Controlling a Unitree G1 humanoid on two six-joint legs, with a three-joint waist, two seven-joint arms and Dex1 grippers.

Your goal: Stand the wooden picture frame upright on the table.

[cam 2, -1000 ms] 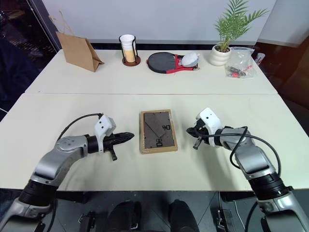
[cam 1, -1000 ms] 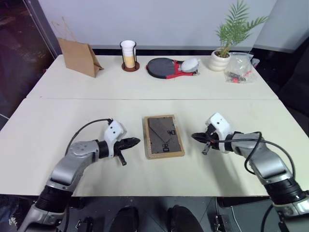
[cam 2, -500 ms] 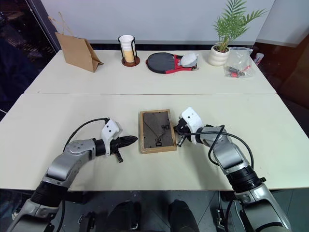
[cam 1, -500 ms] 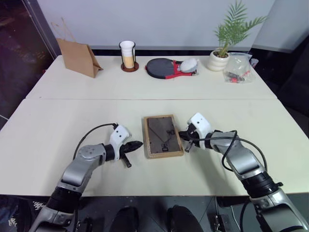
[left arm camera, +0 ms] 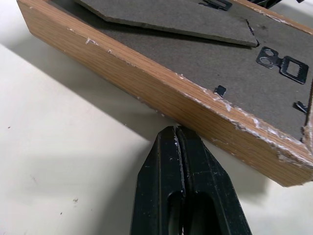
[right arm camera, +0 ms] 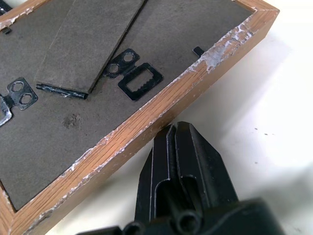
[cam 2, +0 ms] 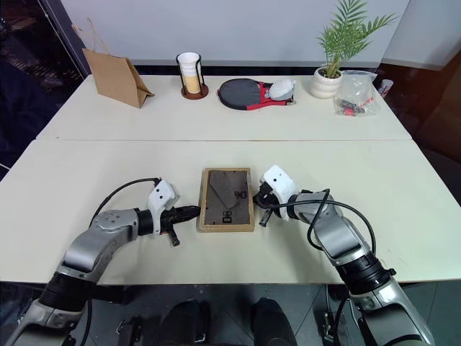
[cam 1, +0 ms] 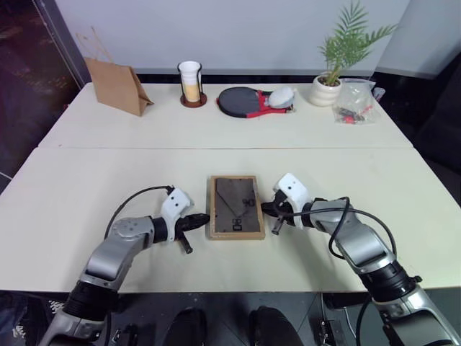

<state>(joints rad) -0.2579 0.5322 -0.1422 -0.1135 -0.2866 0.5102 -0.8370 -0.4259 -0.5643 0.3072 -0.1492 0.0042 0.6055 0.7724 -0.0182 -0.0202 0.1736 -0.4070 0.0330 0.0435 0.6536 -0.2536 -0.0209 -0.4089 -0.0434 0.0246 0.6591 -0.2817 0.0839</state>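
Observation:
The wooden picture frame (cam 1: 235,207) lies flat, face down, on the near section of the table (cam 1: 108,166). Its dark grey back, folded stand and black metal hangers face up. My left gripper (cam 1: 204,216) is shut, and its tip rests at the frame's left edge. The left wrist view shows the closed fingertips (left arm camera: 176,134) right against the light-wood side (left arm camera: 171,93). My right gripper (cam 1: 265,207) is also shut and presses its tip on the frame's right edge (right arm camera: 146,122). Neither gripper holds anything.
Along the far section stand a brown paper bag (cam 1: 115,85), a cup in a black holder (cam 1: 191,81), table-tennis paddles (cam 1: 248,101), a potted plant (cam 1: 335,72) and a clear plastic bag (cam 1: 356,101). A seam (cam 1: 216,148) joins the two tabletop sections.
My right gripper moved left until it met the frame's right edge. The frame slid a little left and squared up against the left gripper, which stayed in place.

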